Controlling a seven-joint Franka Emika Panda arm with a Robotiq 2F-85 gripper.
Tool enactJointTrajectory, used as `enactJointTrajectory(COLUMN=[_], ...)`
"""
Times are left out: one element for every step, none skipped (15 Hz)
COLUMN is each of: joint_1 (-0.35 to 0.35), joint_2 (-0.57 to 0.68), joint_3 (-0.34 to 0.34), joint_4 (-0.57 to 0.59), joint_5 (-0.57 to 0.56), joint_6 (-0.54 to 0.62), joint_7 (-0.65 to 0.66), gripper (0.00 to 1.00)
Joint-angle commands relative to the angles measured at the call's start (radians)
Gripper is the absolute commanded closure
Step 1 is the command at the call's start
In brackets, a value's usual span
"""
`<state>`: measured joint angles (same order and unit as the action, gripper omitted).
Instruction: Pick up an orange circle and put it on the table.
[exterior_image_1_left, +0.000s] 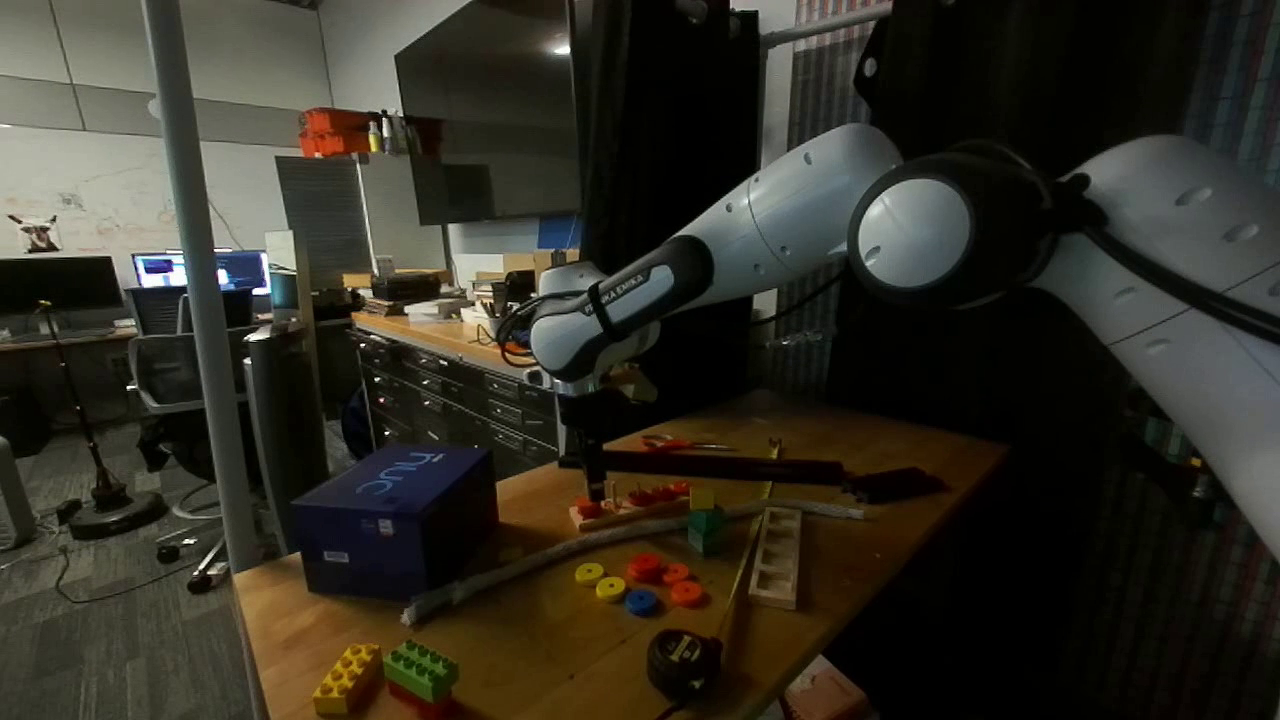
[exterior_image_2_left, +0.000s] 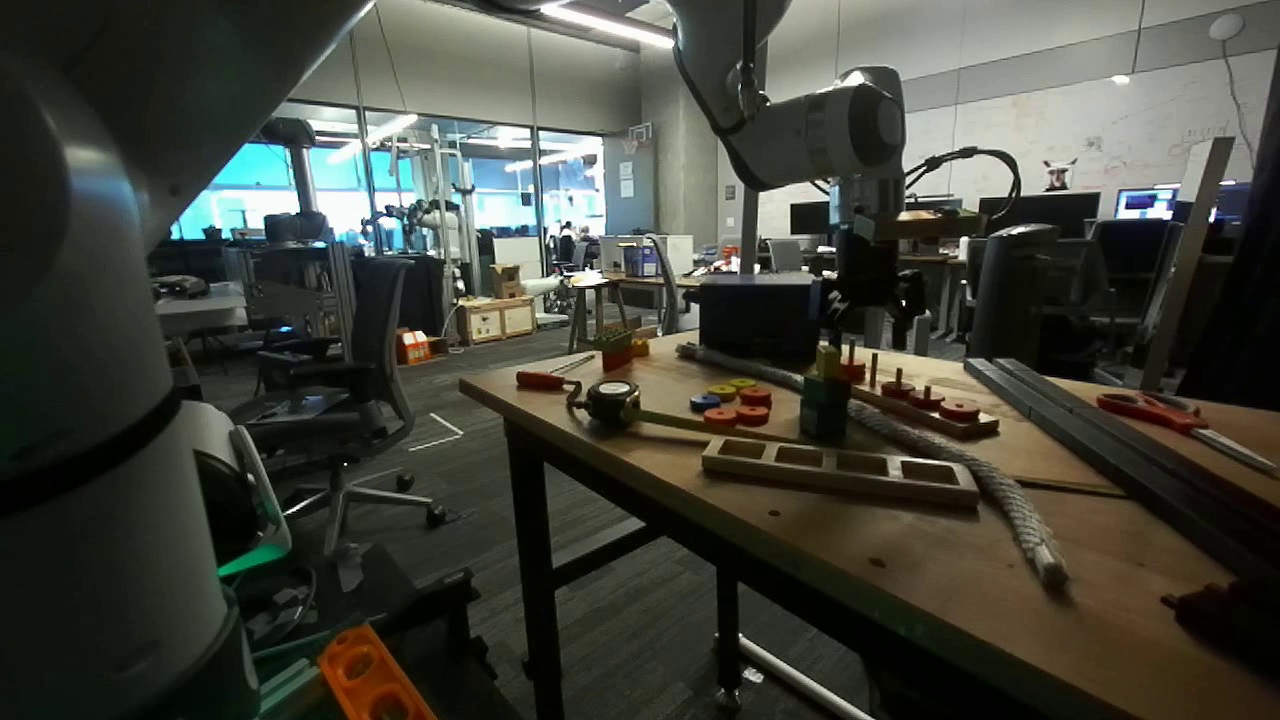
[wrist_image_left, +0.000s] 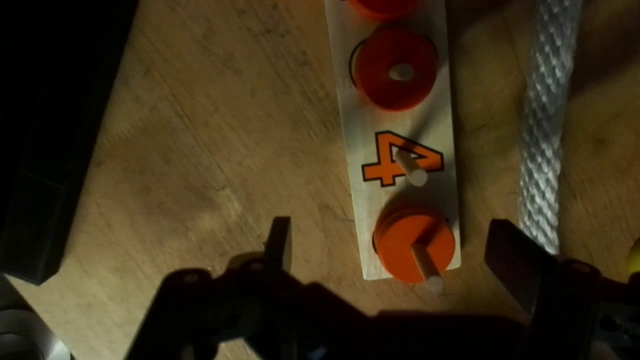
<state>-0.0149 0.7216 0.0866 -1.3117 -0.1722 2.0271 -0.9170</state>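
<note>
The orange circle sits on the end peg of a wooden peg board, seemingly stacked on another disc. The peg sticks up through it. It also shows small in both exterior views. My gripper is open above the board's end, one finger on each side of the orange circle and apart from it. In the exterior views the gripper points down. The light-brown table carries the board. Loose orange-red discs lie on the table.
A blue box stands near the gripper. A rope runs beside the board. Stacked blocks, a wooden tray, yellow discs, a tape measure, a black bar and scissors are around.
</note>
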Motion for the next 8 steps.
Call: enactJointTrajectory(joint_1=[-0.01,-0.014,-0.019,-0.023,-0.027,-0.029,-0.031,-0.033], joint_2=[-0.004,-0.004,-0.002,-0.002,-0.003,-0.004,-0.004,-0.005], joint_3=[0.009,0.012,0.015,0.018,0.02,0.02,0.02,0.02], joint_4=[0.008,0.011,0.014,0.014,0.013,0.012,0.01,0.01], joint_5=[0.029,0.041,0.056,0.07,0.084,0.093,0.103,0.111], joint_6=[0.008,0.003,-0.002,-0.003,-0.003,-0.001,0.0,0.0], joint_7=[0.007,0.01,0.014,0.014,0.013,0.014,0.014,0.014], gripper=[0.0,0.0,0.0,0.0,0.0,0.0,0.0,0.0])
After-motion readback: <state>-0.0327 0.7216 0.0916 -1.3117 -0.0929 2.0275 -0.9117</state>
